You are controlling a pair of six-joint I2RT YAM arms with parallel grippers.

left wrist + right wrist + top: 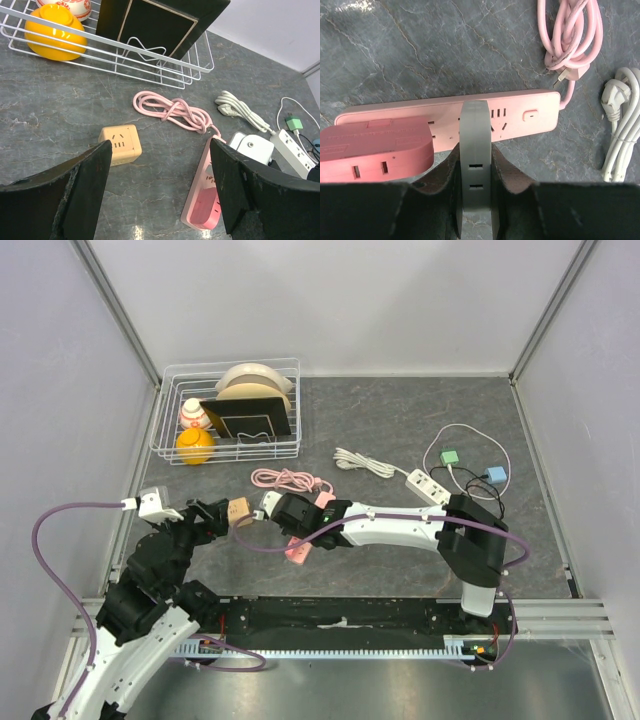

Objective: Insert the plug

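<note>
Bare grey marbled tabletop [60, 110] open between beige cube socket [120, 145] and long pink power strip [202, 200]. Hemmed behind by coiled pink cable [172, 110], farther back white wire rack [150, 60]. Flat pink adapter [375, 152] covering one end of strip, sockets next to it uncovered. Bundled white cable [362, 462] and white power strip [428, 486] crowding right side

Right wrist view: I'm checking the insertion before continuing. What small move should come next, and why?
Probably press the grey adapter straight toward the pink power strip. The right gripper is shut on it, and it sits over the strip's middle sockets, beside the pink block at the strip's left end. Whether its pins are seated is hidden.
</note>
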